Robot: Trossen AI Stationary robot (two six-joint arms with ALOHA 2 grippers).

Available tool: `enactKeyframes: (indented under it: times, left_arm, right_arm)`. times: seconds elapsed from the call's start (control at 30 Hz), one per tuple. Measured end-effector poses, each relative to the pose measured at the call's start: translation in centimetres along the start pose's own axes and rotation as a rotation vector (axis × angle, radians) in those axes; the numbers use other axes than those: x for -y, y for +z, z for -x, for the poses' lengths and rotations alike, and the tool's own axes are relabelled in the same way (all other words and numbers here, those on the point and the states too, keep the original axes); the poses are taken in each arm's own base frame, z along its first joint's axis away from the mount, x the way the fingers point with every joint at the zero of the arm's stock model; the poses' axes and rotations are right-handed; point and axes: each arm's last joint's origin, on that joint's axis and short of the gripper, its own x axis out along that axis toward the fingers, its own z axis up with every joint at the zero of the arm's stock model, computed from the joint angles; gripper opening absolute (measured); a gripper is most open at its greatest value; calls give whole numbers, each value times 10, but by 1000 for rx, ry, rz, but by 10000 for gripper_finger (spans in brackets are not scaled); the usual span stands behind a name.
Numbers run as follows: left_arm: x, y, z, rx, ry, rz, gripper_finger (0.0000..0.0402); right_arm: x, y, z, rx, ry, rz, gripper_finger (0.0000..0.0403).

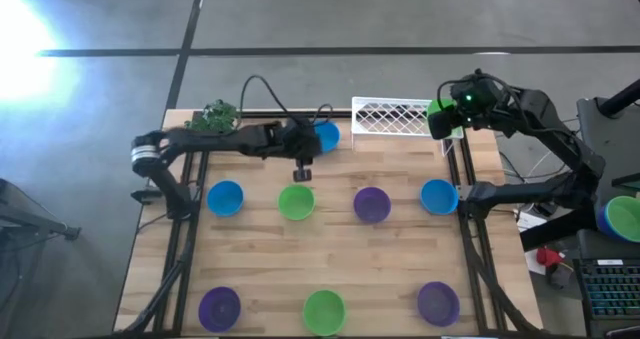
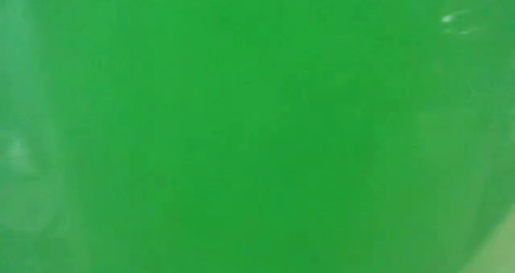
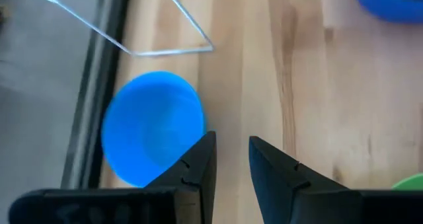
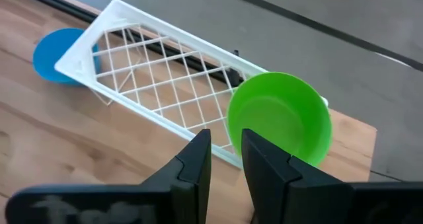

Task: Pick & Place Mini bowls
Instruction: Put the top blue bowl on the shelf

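Mini bowls stand open side up on the wooden table: blue (image 1: 225, 197), green (image 1: 296, 201), purple (image 1: 371, 204) and blue (image 1: 438, 195) in a middle row, several more along the near edge. Another blue bowl (image 1: 325, 136) (image 3: 155, 135) sits by the far edge. My left gripper (image 1: 302, 171) (image 3: 232, 139) hangs just beside it, narrowly open with nothing between the fingers. My right gripper (image 1: 450, 114) (image 4: 227, 135) is at the far right corner, part open by a green bowl (image 1: 438, 119) (image 4: 281, 121) on the white wire rack (image 4: 158, 72). My right gripper holds nothing; the green bowl sits on the rack's right end. The fingers come from above, slanting down. The bowl stands with its hollow facing the wrist camera; its base is clear of the table.
The white wire rack (image 1: 395, 117) lies along the far edge between the two arms. A leafy green toy plant (image 1: 215, 117) sits at the far left corner. More bowls are stacked off the table's right side (image 1: 622, 217). Solid green (image 2: 257, 128) fills the low view.
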Motion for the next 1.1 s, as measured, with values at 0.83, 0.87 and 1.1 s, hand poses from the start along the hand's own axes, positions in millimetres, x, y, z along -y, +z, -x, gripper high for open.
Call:
enactKeyframes:
  times: [0.83,0.87,1.1]
  left_arm:
    - [-11,-24,-64,-107,19,-7,92]
    - [-12,-23,-63,-103,21,-7,92]
    - [-16,-24,-64,-109,52,-12,92]
  right_arm:
    - [-2,1,0,14,12,-2,76]
    - [-2,1,0,14,12,-2,75]
    - [-2,1,0,14,12,-2,71]
